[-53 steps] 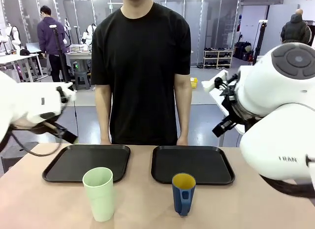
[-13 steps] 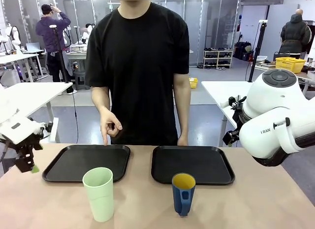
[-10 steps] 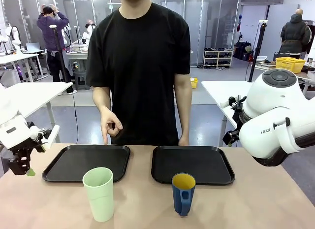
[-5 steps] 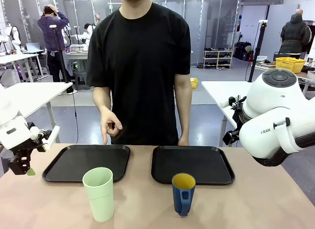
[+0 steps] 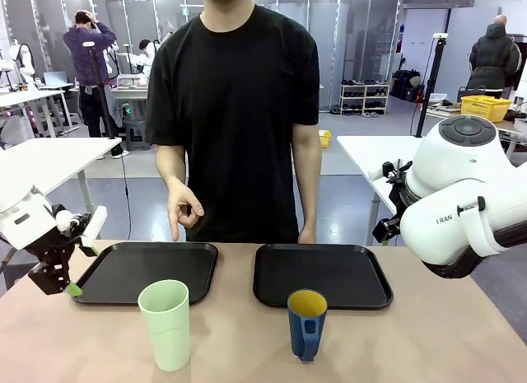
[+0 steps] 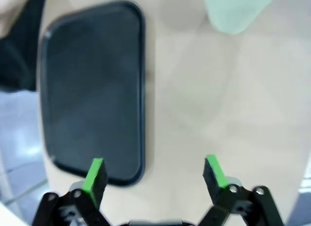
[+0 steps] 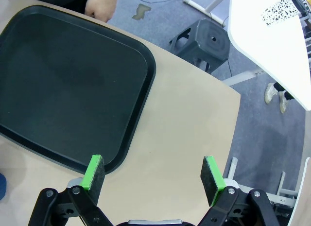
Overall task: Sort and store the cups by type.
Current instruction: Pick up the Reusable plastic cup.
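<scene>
The tall pale green tumbler stands upright on the table in front of the left black tray. In front of the right black tray is the dark blue mug, yellow inside, its handle towards me. My left gripper hangs open at the left tray's outer corner, left of the tumbler and apart from it. In the left wrist view the open gripper holds nothing, and the tumbler is a blur at the top. My right gripper is open and holds nothing above the right tray's outer edge.
A person stands at the far side, one hand pointing down over the left tray's far edge, the other hand resting at the right tray's far rim. The big white right arm hangs beside the table's right edge. Both trays are bare.
My left gripper has come down, closer to the left tray's corner. The cups have stayed put, but the person now points with one hand and the right arm has come lower.
</scene>
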You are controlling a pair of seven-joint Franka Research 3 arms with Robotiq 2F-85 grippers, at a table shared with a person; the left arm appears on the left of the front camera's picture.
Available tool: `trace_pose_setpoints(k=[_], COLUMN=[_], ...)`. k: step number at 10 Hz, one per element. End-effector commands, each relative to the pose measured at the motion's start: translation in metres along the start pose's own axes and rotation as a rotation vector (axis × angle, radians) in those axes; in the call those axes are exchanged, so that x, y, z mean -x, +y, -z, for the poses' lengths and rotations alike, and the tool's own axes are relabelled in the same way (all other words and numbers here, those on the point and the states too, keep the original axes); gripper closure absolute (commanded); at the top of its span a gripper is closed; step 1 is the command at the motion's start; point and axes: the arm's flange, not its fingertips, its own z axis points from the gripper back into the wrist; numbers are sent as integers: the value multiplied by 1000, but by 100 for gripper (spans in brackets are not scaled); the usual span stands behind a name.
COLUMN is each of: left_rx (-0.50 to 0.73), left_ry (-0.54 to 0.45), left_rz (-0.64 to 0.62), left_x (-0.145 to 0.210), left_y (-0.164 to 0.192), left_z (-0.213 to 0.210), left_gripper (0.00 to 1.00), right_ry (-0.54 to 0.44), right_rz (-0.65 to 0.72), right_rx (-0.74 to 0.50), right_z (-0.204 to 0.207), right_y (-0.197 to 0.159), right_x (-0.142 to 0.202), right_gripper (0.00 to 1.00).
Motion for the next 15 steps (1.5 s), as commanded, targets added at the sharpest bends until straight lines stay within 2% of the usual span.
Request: trace_pose_setpoints(k=[1,3,4,7,9,10,13,14,15], left_rx=[69,69,90,94,107,104,48,125,125], left_ry=[-101,-187,-299,-589,-646,-740,-753,-720,-720], left_rz=[75,138,179,180,135,134,88,102,102], left_x=[17,30,39,54,60,62,66,51,51], left_y=[-16,-18,-22,-30,-34,-35,-36,-42,-42], left_z=[20,36,45,63,81,87,99,74,74], left_gripper=[0,0,0,0,0,0,0,0,0], right_ry=[0,0,0,0,0,0,0,0,0], right_rz=[-14,-14,-14,-14,-14,-14,-14,-14,-14], right_rx=[8,8,8,8,8,8,8,8,8], right_z=[2,2,2,2,2,2,2,2,2], right_y=[0,0,0,0,0,0,0,0,0], right_x=[-1,-1,-1,-1,-1,-1,-1,-1,-1], right_gripper=[0,0,0,0,0,0,0,0,0])
